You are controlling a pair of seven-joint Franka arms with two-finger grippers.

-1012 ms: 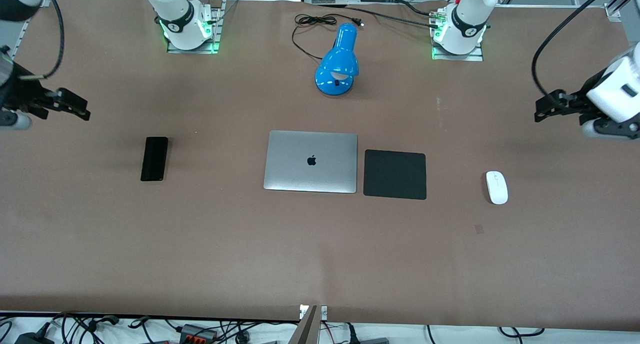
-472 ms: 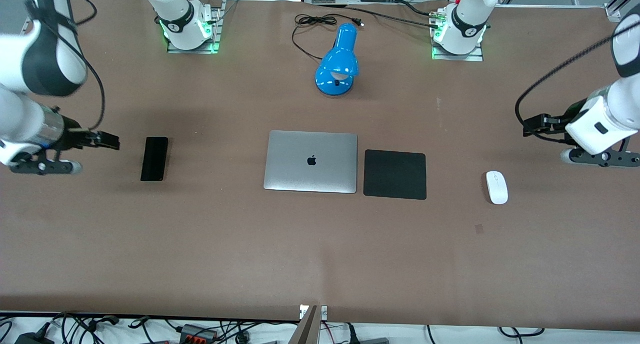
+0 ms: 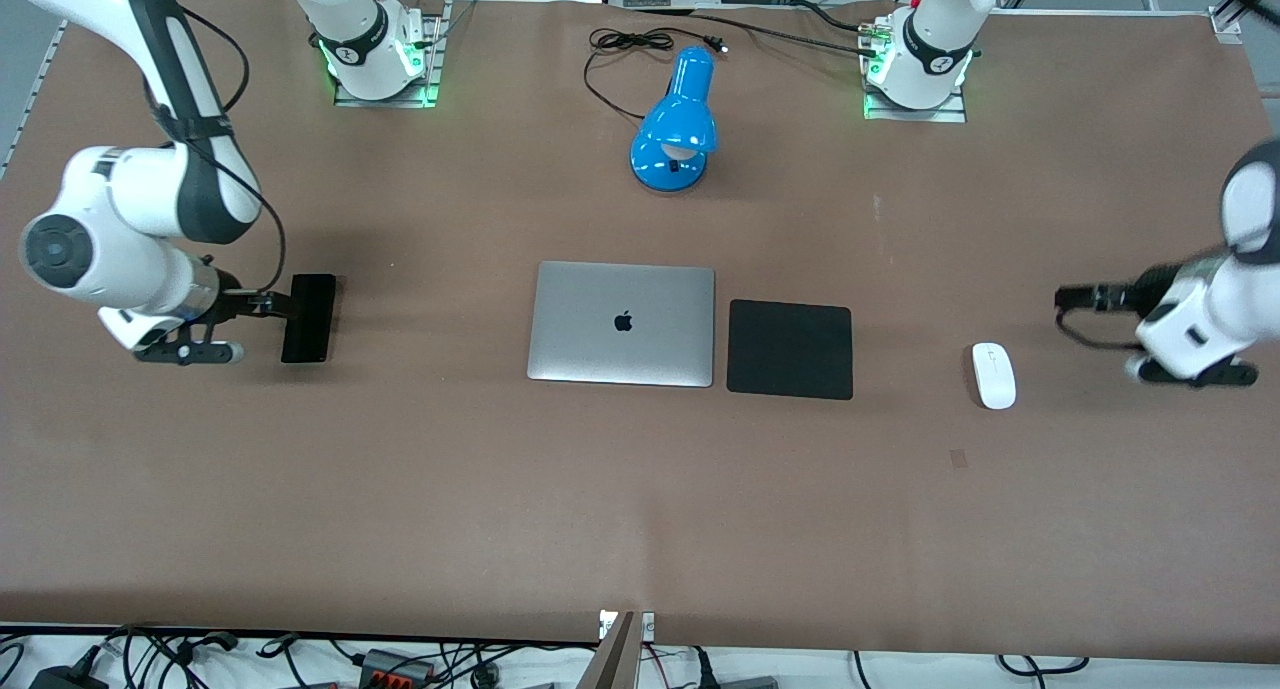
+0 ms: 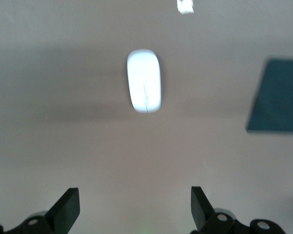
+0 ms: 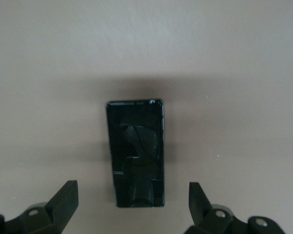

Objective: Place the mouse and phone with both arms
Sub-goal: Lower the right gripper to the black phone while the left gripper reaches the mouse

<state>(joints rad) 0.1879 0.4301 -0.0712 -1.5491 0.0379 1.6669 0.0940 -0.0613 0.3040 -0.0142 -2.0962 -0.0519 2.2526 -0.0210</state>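
The black phone (image 3: 308, 318) lies flat on the table toward the right arm's end. My right gripper (image 3: 272, 305) is open and empty, still well above the table near the phone. In the right wrist view the phone (image 5: 135, 152) lies just ahead of the open gripper (image 5: 132, 204). The white mouse (image 3: 994, 375) lies toward the left arm's end. My left gripper (image 3: 1072, 297) is open and empty over the table beside the mouse. In the left wrist view the mouse (image 4: 144, 81) lies well ahead of the open gripper (image 4: 134, 209).
A closed silver laptop (image 3: 621, 323) lies mid-table with a black mouse pad (image 3: 789, 349) beside it, between laptop and mouse. The pad (image 4: 278, 95) also shows in the left wrist view. A blue desk lamp (image 3: 677, 119) with its cable stands between the arm bases.
Both arms have swung down and inward: the right gripper has come near the phone, the left gripper has moved closer to the mouse. Phone and mouse have not moved.
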